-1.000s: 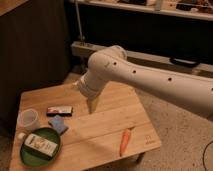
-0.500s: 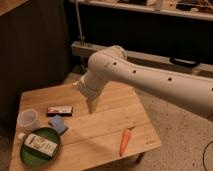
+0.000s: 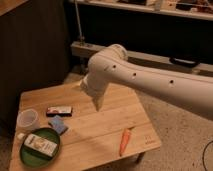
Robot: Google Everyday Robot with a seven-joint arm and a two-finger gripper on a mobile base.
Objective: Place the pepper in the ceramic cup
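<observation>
The pepper (image 3: 125,141) is slim and orange-red, and lies on the wooden table (image 3: 100,130) near its right front corner, its stem end away from me. The ceramic cup (image 3: 28,120) is pale and round, and stands near the table's left edge. My white arm reaches in from the right, and my gripper (image 3: 98,103) hangs pointing down over the middle of the table. It is well apart from both the pepper and the cup, and nothing shows in it.
A green round plate (image 3: 25,156) at the front left holds a pale packet (image 3: 41,145). A blue sponge (image 3: 58,124) and a dark snack bar (image 3: 59,110) lie right of the cup. A dark cabinet stands behind the table at left, and a shelf rail behind it.
</observation>
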